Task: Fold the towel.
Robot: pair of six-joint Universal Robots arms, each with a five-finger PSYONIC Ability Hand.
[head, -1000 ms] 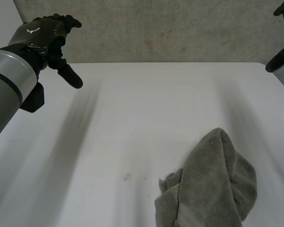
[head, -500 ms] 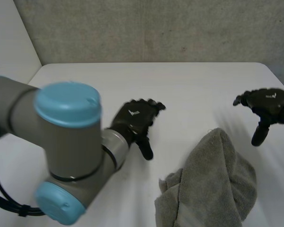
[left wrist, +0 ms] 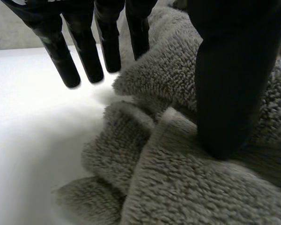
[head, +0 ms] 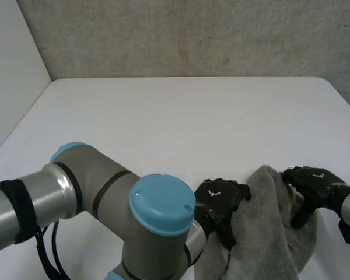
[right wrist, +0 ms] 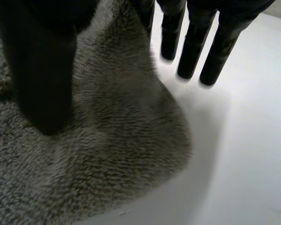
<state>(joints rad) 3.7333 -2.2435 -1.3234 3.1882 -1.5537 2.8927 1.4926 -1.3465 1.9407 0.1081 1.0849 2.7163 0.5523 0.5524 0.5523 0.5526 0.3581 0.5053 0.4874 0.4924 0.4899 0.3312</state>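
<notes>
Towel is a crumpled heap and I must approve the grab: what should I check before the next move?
1. Towel flat: not ok, bunched.
2. Left hand at towel's left side: ok.
3. Right hand at its right side: ok.
4. Left hand pinching cloth: not ok, fingers straight, thumb resting on top.
5. Right hand pinching cloth: not ok, same.
6. Bare table for spreading: ok.

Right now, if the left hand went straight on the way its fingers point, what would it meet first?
Likely the towel: the left hand rests its thumb there, fingertips just short of the folds; depth unclear.
</notes>
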